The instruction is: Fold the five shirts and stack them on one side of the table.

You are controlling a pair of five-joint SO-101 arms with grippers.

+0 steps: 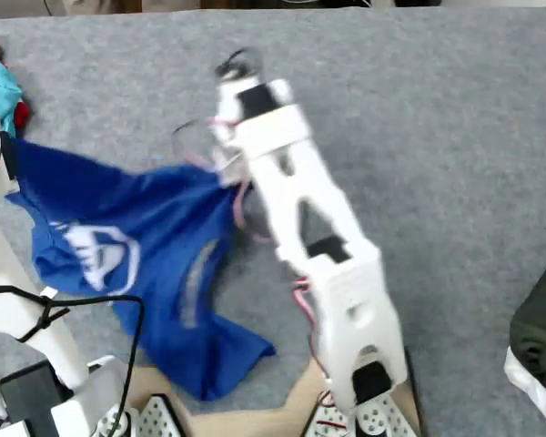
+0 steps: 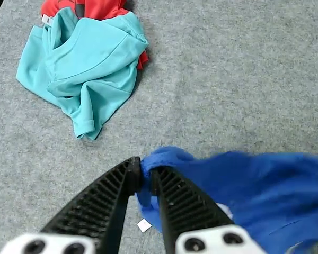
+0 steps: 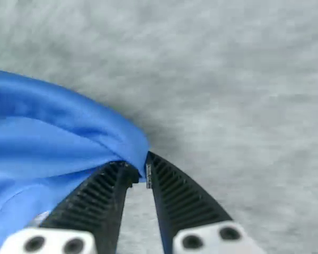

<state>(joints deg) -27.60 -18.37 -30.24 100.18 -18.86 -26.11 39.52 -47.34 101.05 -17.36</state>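
A blue shirt [image 1: 136, 264] with a white print hangs stretched between the two arms over the grey table [image 1: 437, 137]. At the table's left edge, my left gripper [image 2: 146, 179] is shut on one bunched corner of the blue shirt [image 2: 254, 185]. My right gripper [image 3: 141, 172], near the table's middle [image 1: 224, 171], is shut on another edge of the blue shirt [image 3: 47, 137]. The shirt's lower part droops toward the front edge. A crumpled teal shirt [image 2: 82, 66] lies on a red shirt [image 2: 98, 8] at the far left [image 1: 0, 91].
A dark green shirt [image 1: 541, 323] lies on a white one [image 1: 528, 382] at the right edge. The arm bases and loose cables [image 1: 55, 305] crowd the front edge. Bare grey felt stretches across the back and right of the table.
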